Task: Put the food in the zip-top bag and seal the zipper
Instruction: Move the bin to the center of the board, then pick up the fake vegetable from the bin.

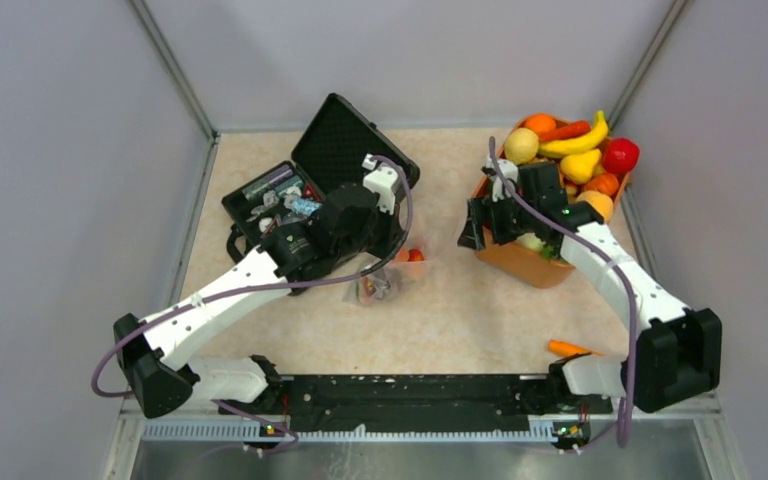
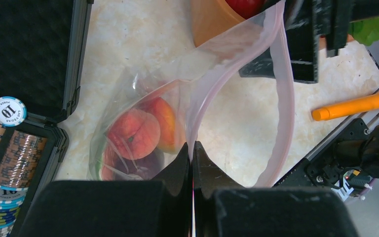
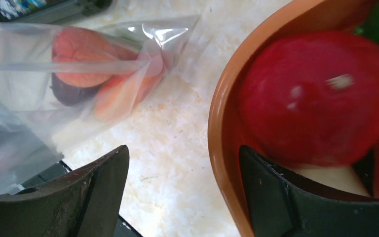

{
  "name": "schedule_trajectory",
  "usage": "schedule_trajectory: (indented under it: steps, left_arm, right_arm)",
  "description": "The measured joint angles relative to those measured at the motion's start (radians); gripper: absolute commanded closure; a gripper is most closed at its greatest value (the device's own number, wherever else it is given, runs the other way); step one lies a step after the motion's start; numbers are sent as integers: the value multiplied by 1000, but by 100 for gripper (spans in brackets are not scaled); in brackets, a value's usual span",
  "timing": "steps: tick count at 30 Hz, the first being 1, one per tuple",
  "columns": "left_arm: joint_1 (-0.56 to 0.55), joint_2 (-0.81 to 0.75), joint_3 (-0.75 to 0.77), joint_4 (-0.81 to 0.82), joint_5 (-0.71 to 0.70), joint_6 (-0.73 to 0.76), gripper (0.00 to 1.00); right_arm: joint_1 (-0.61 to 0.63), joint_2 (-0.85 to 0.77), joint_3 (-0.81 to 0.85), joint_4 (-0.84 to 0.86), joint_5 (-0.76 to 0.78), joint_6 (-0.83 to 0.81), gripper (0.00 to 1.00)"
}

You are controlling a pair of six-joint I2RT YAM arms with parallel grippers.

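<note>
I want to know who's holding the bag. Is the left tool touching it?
Touching. The left wrist view shows the left tool shut, pinching the pink mouth edge of the zip-top bag.

Glossy clear plastic bag [image 2: 143, 98], smooth marbled table [image 2: 143, 29]

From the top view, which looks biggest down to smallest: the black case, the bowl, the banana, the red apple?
Biggest first:
1. black case
2. bowl, though partly covered
3. banana
4. red apple
</note>
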Motion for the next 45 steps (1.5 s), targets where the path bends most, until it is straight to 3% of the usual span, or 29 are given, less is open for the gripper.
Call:
schedule_trajectory:
  steps: [9,16,26,38,39,41,45]
  left_arm:
    - [0,-2,-3,0,-3,-3,100]
    - [0,0,-3,0,0,-3,100]
    - [0,10,-1,0,13,-3,100]
    - [0,37,6,0,39,-3,100]
    - [0,37,6,0,39,-3,100]
    - [0,37,6,0,39,-3,100]
    - [0,37,6,0,38,-3,100]
  right_arm:
    - [3,-174,51,-21,122,78,18]
    - [3,-233,24,53,333,203,30]
    - [3,-73,0,81,425,306,29]
    - [3,-11,-19,106,463,339,26]
    - [3,-8,-24,117,464,340,27]
    - [3,-8,-31,131,465,341,40]
    - [3,-32,-57,152,462,341,50]
